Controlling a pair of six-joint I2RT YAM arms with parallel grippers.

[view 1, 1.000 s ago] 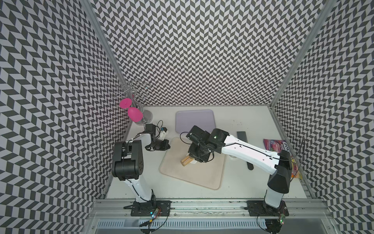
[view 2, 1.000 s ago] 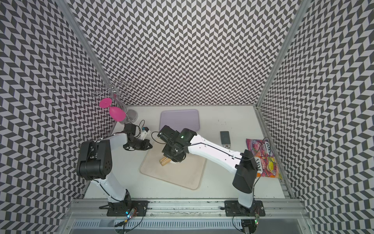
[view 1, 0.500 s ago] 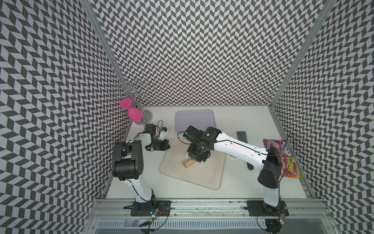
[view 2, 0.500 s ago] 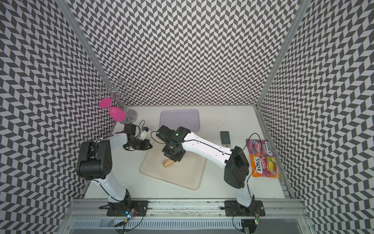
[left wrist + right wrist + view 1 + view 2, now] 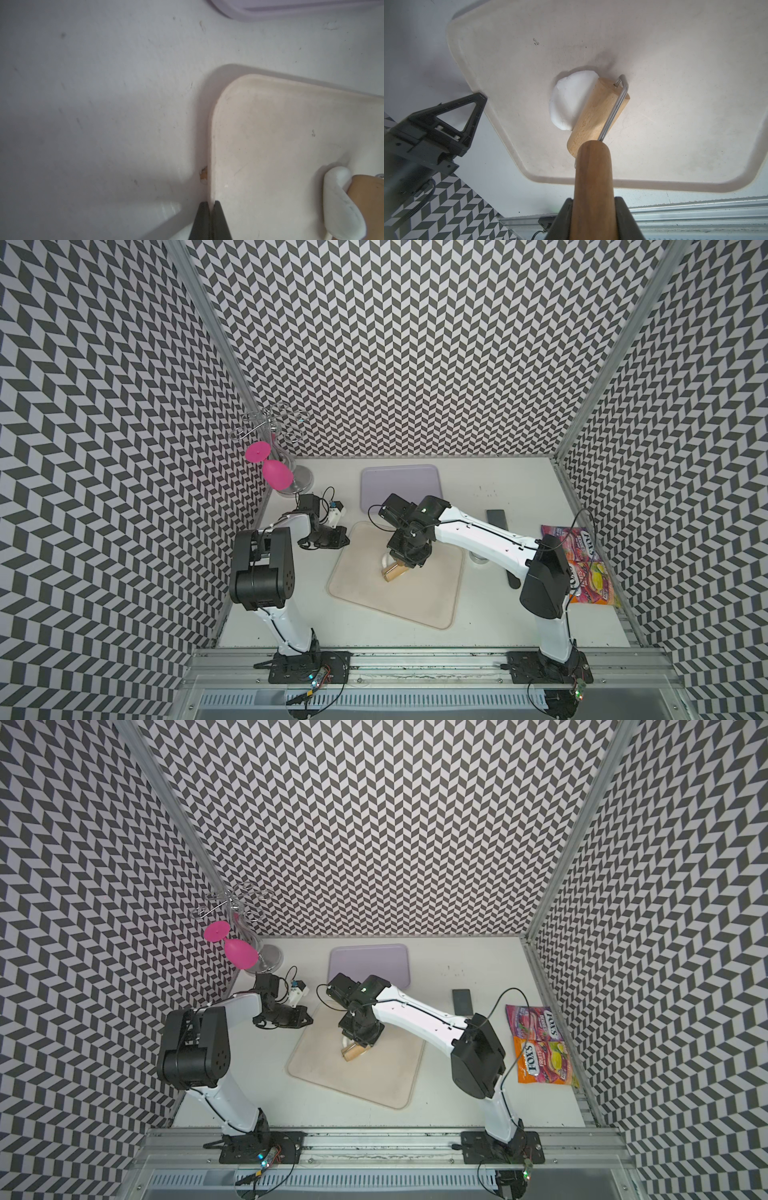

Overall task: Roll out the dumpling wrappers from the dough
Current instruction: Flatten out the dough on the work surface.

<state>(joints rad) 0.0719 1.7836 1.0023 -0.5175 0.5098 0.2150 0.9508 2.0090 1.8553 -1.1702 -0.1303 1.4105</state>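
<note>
The right end effector (image 5: 592, 207) is clamped on the wooden roller (image 5: 599, 116) by its handle. The barrel presses the dough (image 5: 568, 99), a white lump just toward 11 o'clock from the beige tray's (image 5: 415, 597) centre. The left end effector (image 5: 210, 218), fingers together, sits at the tray's 10 o'clock corner on the desk (image 5: 519, 489).

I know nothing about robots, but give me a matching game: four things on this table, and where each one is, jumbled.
1 dough
2 wooden roller
3 pink glass
4 lilac tray

A hanging from the wire rack
B handle clamped in the right gripper
C on the table behind the beige tray
D on the beige tray, partly under the roller

Pairs: 1-D, 2-B, 3-A, 4-C
</note>
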